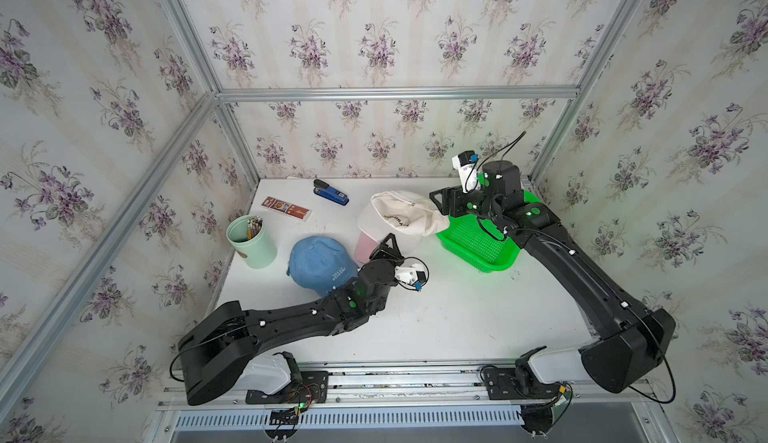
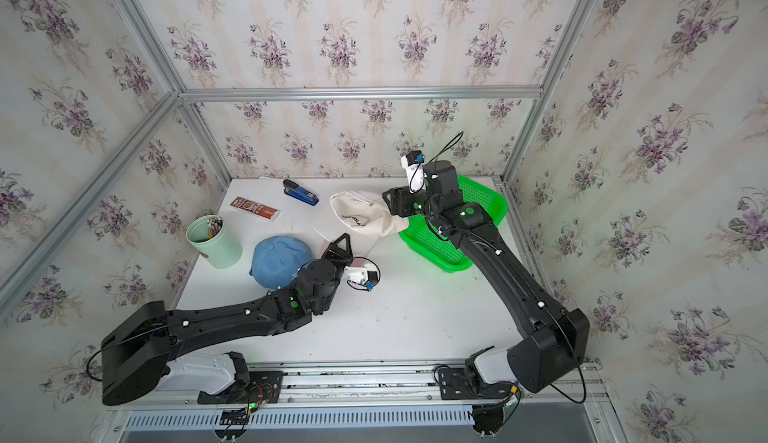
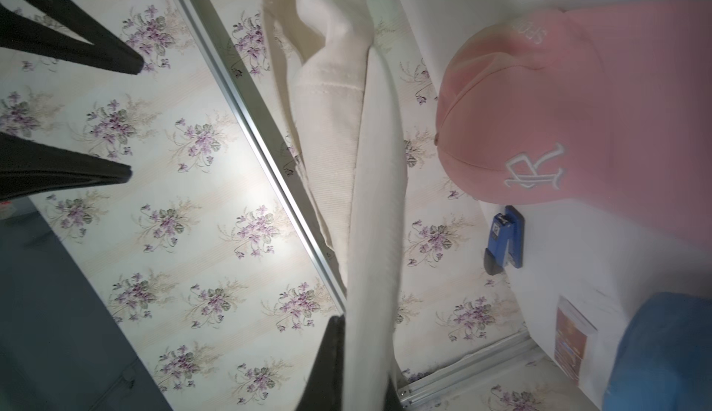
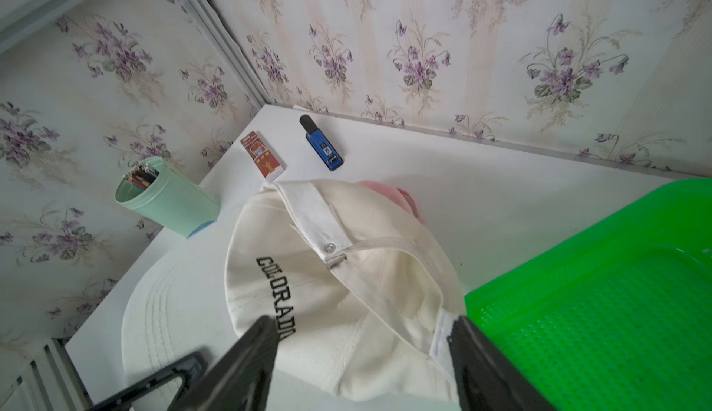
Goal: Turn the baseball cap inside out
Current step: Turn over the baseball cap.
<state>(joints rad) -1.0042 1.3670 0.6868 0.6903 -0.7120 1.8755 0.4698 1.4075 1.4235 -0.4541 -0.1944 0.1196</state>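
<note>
The cream baseball cap (image 1: 403, 216) with black lettering is held above the table at the back middle, also visible in the other top view (image 2: 365, 216). My left gripper (image 1: 390, 242) reaches up from below and is shut on the cap's brim (image 3: 375, 235), which runs edge-on between its jaws (image 3: 362, 351). My right gripper (image 1: 441, 204) is at the cap's right side. Its jaws (image 4: 362, 332) stand open, wide apart, with the crown (image 4: 327, 293) and the back strap between them. One fingertip (image 4: 462, 332) is against the inner label.
A pink cap (image 1: 365, 246) lies under the cream one and a blue cap (image 1: 320, 262) lies left of my left wrist. A green basket (image 1: 478, 241) sits under the right arm. A stapler (image 1: 330, 192), a flat box (image 1: 286, 208) and a pencil cup (image 1: 251, 237) stand at the back left.
</note>
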